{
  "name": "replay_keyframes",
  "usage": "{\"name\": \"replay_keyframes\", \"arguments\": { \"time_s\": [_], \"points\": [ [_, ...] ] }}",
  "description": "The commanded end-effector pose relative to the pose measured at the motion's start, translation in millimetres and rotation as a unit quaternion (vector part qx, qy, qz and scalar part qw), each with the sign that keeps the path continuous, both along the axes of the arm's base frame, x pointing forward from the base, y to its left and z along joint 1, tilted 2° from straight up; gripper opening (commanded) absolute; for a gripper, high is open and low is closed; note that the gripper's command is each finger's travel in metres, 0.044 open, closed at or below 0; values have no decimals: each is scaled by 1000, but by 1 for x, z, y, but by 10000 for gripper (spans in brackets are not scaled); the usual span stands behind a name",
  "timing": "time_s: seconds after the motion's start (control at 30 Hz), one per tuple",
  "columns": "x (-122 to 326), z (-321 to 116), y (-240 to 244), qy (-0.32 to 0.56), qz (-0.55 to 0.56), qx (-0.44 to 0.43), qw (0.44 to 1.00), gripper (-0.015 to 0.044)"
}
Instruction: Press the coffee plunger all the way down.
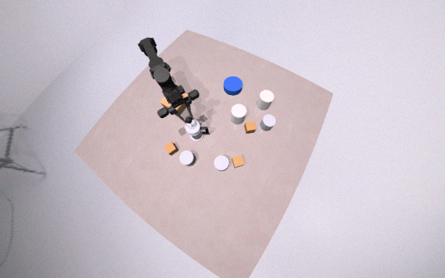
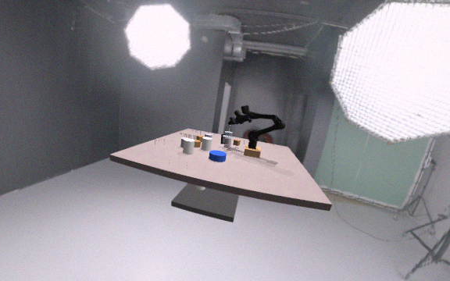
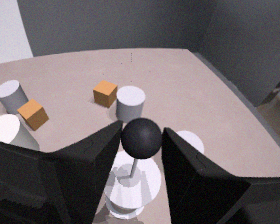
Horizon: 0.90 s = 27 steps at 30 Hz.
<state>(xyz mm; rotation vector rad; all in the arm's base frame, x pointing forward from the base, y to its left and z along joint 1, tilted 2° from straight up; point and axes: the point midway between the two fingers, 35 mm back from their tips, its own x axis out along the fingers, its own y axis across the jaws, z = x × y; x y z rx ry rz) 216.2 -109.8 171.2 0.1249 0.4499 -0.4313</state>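
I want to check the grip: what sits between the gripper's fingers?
The plunger's black knob sits between the gripper fingers, its thin rod running down to the press lid. The wrist view shows this best.

- Table (image 1: pixel 207 216): tan top.
- Press (image 1: pixel 195 130) upright near the middle.
- Blue disc (image 1: pixel 232 85) at the far side.
- Five pale cylinders and three orange cubes stand around the press.

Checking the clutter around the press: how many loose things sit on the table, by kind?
White or grey cylinders: 5
Orange cubes: 3
Blue disc: 1
Coffee press: 1
Total: 10
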Motion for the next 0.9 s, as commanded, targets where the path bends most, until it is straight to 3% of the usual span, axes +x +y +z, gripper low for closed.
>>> {"name": "replay_keyframes", "arguments": {
  "time_s": [0.0,0.87],
  "points": [
    [-4,-30,2,32,-2,20,999,122],
    [11,-53,-3,31,-2,19,999,122]
  ]
}}
